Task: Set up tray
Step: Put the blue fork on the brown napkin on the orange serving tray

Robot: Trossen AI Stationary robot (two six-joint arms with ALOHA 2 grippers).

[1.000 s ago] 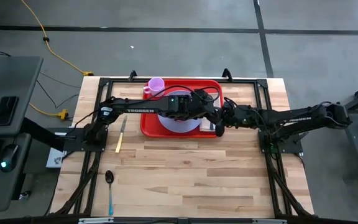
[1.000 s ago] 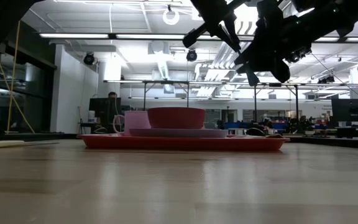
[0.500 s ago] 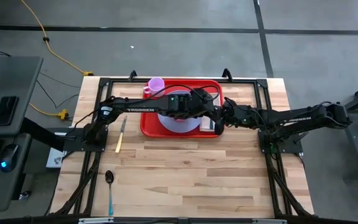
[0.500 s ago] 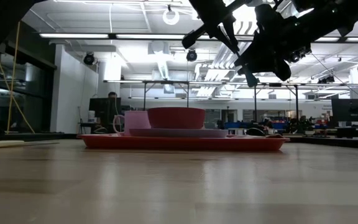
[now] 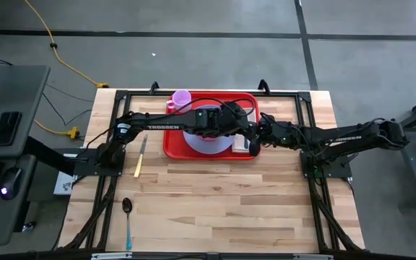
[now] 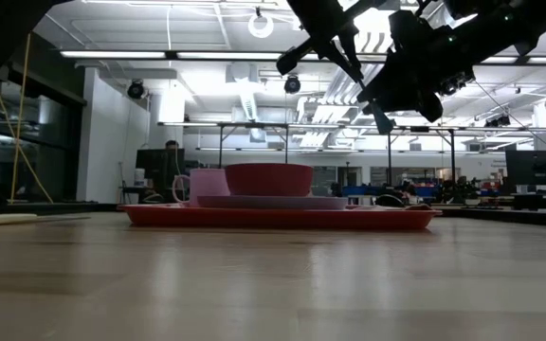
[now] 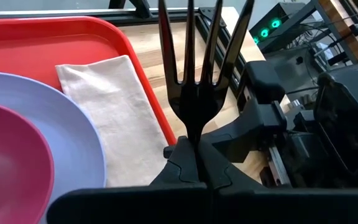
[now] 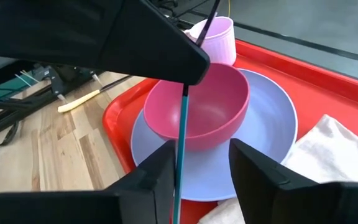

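Observation:
The red tray (image 5: pixel 172 148) lies at the table's far middle. It carries a lavender plate (image 8: pixel 272 118) with a pink bowl (image 8: pixel 197 112), a pale pink cup (image 5: pixel 181 98) and a tan napkin (image 7: pixel 117 118). My left gripper (image 7: pixel 194 146) hangs above the tray's right edge, shut on a dark teal fork (image 7: pixel 194 93). My right gripper (image 8: pixel 201 162) faces it, open. The fork (image 8: pixel 182 124), seen edge-on in the right wrist view, runs between the right gripper's two fingers, close to one of them. My left gripper pinches the fork's neck (image 7: pixel 195 132), just behind the tines, between its two fingers. The fingers lie across the fork and slant down from the table's left, so the tines stick up from the fingertips. The fork is lifted clear above the tray's right edge. My right gripper stands around the fork; I cannot tell whether the nearer finger (image 8: pixel 160 171) touches it.
A knife (image 5: pixel 141 157) and a spoon (image 5: pixel 127 217) lie on the bare wood at the table's left. The near half of the table is open wood. Both arms cross above the tray, and black frame rails run along the table's edges.
My right gripper has rolled a little about its own pointing line while staying above the tray's right edge. My left gripper and the fork have kept still.

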